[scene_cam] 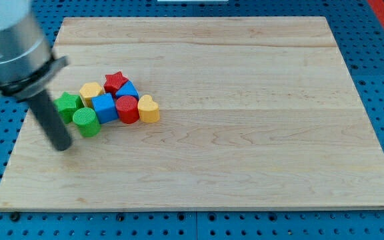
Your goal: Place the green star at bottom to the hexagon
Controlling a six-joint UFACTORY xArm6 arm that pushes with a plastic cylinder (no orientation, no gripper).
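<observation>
The green star (66,104) lies at the left end of a tight cluster on the wooden board (245,133). The yellow hexagon (91,91) sits just to the star's upper right, touching it. My tip (63,146) rests on the board below and slightly left of the star, close to the green cylinder (85,123). The dark rod rises up and left from the tip and passes just left of the star.
The cluster also holds a red star (116,82), a blue block (128,91) behind a blue cube (104,108), a red cylinder (127,109) and a yellow heart (149,109). The board's left edge (25,127) is near the tip.
</observation>
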